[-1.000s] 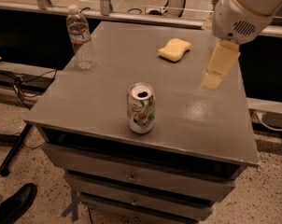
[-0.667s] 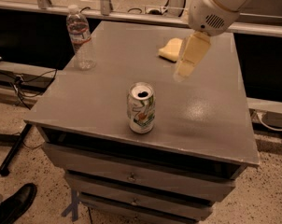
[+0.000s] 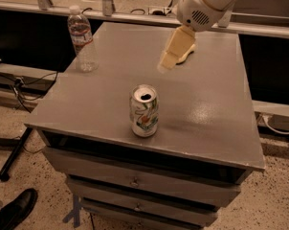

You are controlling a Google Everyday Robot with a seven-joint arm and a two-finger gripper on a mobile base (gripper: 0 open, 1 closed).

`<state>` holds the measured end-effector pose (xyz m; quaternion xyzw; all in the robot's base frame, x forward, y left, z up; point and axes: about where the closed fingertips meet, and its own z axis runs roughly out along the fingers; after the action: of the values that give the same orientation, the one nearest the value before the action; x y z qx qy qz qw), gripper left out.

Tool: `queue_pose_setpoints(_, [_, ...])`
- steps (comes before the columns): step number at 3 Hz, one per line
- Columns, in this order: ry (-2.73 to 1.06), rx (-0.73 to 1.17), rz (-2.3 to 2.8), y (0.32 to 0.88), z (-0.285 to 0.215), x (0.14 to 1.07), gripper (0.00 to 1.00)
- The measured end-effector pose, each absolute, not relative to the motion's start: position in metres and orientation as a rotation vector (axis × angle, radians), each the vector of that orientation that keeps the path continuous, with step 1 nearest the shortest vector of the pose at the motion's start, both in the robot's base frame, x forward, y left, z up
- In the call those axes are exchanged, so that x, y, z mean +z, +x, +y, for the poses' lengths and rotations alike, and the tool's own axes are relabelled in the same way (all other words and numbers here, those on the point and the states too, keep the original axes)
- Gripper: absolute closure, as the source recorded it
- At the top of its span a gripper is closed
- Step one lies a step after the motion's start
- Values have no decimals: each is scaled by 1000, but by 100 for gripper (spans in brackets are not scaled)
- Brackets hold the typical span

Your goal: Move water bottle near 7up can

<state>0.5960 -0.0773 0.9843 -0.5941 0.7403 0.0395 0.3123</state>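
The water bottle (image 3: 82,38), clear with a white cap and a thin reddish-white label band, stands upright near the back left corner of the grey table (image 3: 211,114). The 7up can (image 3: 144,110), white and green with a silver top and dark opening, stands upright near the table's front middle. My gripper (image 3: 169,61) hangs from the white arm (image 3: 206,4) above the table's back middle, well right of the bottle and behind the can, holding nothing I can see.
A yellow sponge (image 3: 186,56) lies at the back of the table, partly behind the gripper. Drawers (image 3: 135,181) sit under the tabletop. A black shoe (image 3: 15,210) is on the floor at lower left. A rail (image 3: 135,18) and cables run behind the table.
The arm and gripper have swung left across the table, from the right side toward the back middle. The bottle, can and sponge have not moved.
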Motion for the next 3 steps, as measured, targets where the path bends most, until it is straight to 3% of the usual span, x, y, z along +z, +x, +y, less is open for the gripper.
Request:
queue_pose_setpoints(1, [-1516,136,1916,602,-73,986,0])
queue_pose_setpoints(3, [-1264,355,1731,696,0,991,0])
